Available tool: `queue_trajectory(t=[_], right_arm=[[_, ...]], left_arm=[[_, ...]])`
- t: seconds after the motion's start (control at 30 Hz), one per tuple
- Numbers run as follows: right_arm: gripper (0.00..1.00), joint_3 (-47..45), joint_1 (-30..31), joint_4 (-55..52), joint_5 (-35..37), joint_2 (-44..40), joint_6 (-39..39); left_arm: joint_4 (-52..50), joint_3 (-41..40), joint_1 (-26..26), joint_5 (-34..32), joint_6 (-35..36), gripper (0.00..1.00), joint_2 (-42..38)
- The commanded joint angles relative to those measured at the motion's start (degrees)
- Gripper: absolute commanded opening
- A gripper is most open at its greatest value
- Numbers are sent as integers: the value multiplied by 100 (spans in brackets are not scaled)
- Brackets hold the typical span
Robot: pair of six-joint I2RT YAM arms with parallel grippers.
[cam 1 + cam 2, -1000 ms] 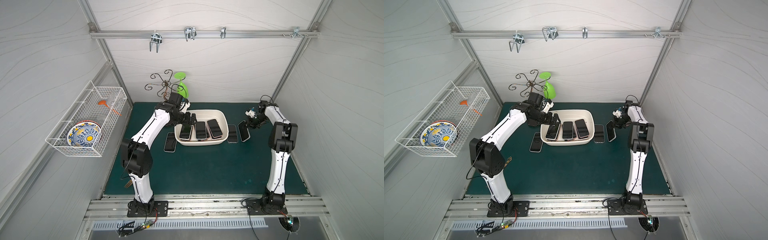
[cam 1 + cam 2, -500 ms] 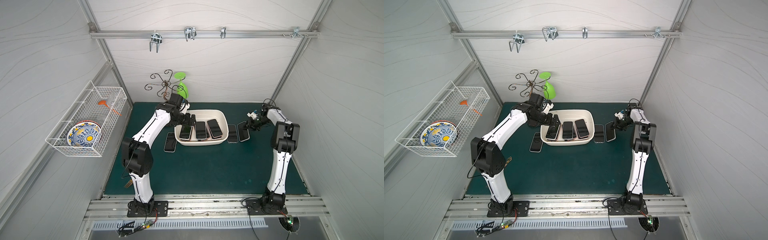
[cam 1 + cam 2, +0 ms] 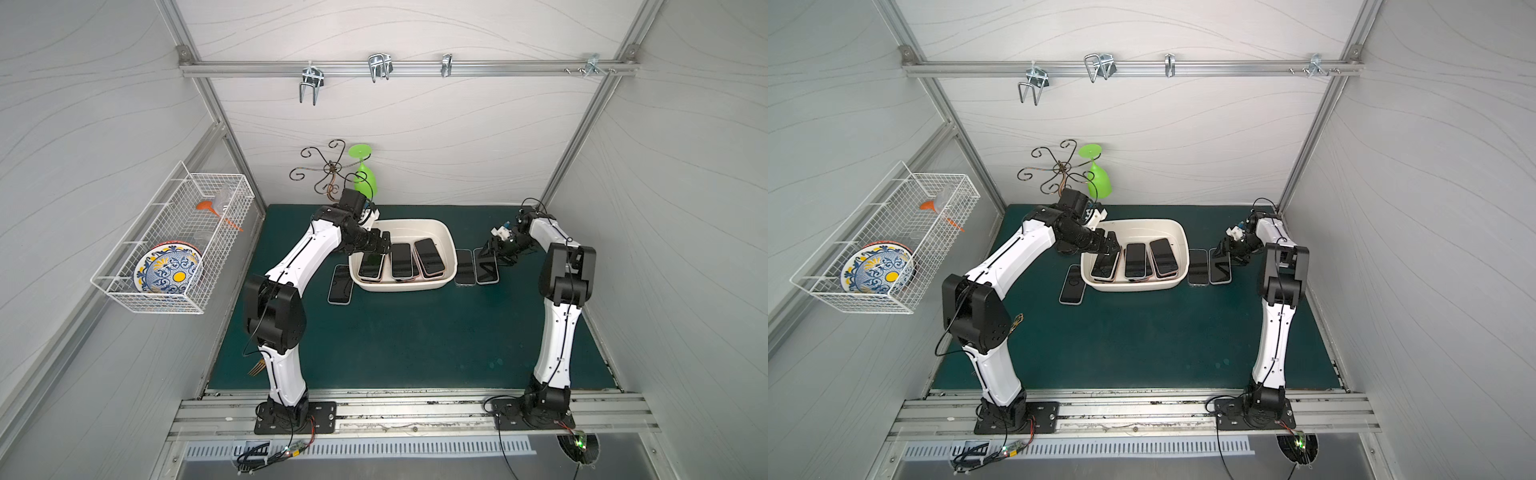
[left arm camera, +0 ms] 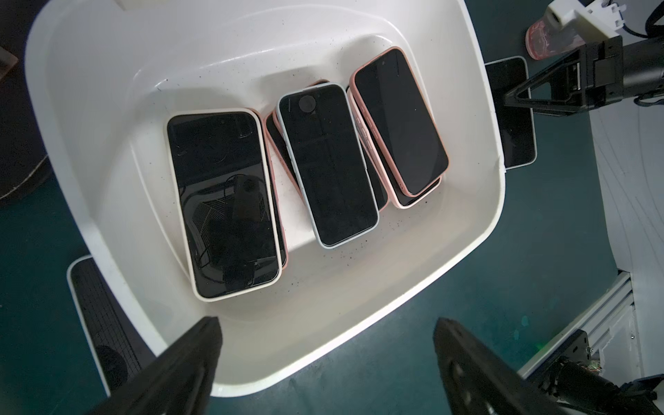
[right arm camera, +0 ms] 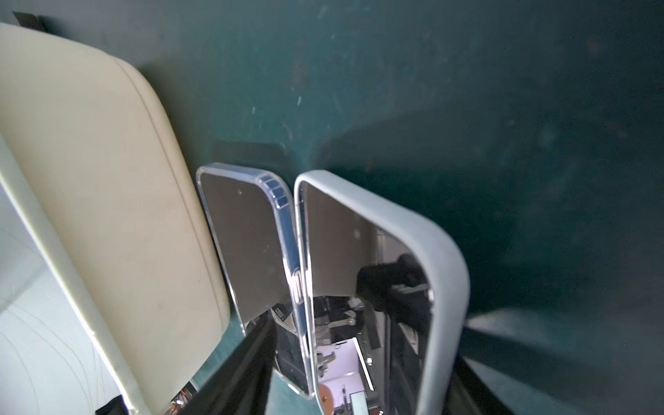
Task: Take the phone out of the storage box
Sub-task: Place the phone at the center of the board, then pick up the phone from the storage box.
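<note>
Phones (image 4: 328, 165) stacked in storage box (image 4: 359, 323), so spread left claw (image 4: 327, 323) (empty) may snag two; right claw (image 3: 488, 252) also spread.

A clear-cased phone (image 5: 248, 248) and a white-cased phone (image 5: 413, 224) lie, apparently touching, beside the storage box (image 5: 107, 179).

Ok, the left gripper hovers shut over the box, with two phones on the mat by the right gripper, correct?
No: the left gripper is open, as the left wrist view shows. It does hover over the box, with two phones on the mat by the right gripper.
</note>
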Motion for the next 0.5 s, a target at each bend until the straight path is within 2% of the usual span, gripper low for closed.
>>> queue_trajectory(t=[0.0, 0.17, 0.3, 0.47], right_arm=[[74, 1, -59, -156, 831, -209, 103], [88, -72, -55, -18, 1351, -564, 233], [94, -186, 59, 165, 1322, -1017, 229], [96, -483, 787, 318, 1671, -1925, 28]], left_arm=[[37, -2, 0, -53, -32, 97, -8], [74, -21, -25, -72, -124, 97, -44], [264, -81, -91, -79, -326, 99, -82], [-105, 289, -220, -766, -497, 99, 210]])
